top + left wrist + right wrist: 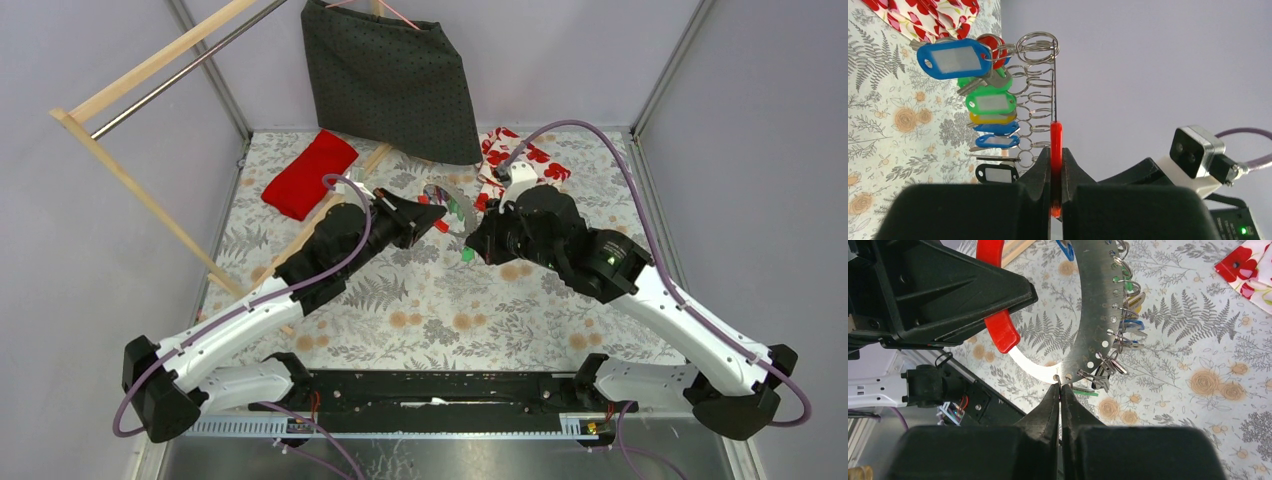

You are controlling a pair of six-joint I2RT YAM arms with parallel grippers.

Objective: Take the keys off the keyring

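While the left hand [1056,152] is clamped tight on the red plastic section [1056,137] of the large, flat, silvery punched-metal keyring [1093,315], I can confirm no other firm hold. The keyring stands edge-on straight out beyond the left fingertips. It appears lifted off the fern-and-rose patterned counter [1198,340]. The small keys [990,102], with blue, green, yellow and black plastic tag heads, hang crowded along one side of the band. Each hangs on a thin wire split ring [1037,48] threaded through a punched hole.

The right hand [1060,387] has its fingers pressed together, with the tips at the band's rim directly ahead of them, beside the end-most loops. I cannot tell whether they pinch the metal edge, a wire loop or nothing.

Risks, as I judge them:

1. Pivoting. The left grip is a thin pinch on smooth plastic. Any sideways pull from the right hand could swing the keyring about that pinch, or drag it out altogether.
2. Slipping. The right fingertips meet on something very thin. A tug could let them skate off the edge and close on nothing.
3. Snagging. The loops sit close together just past the right fingertips, so drawing one may catch its neighbours and bind them.
4. Collision. The two hands work near each other, and a wide pulling stroke could bring them into contact.
5. Scatter. A freed key may drop to the counter and land beneath either hand.
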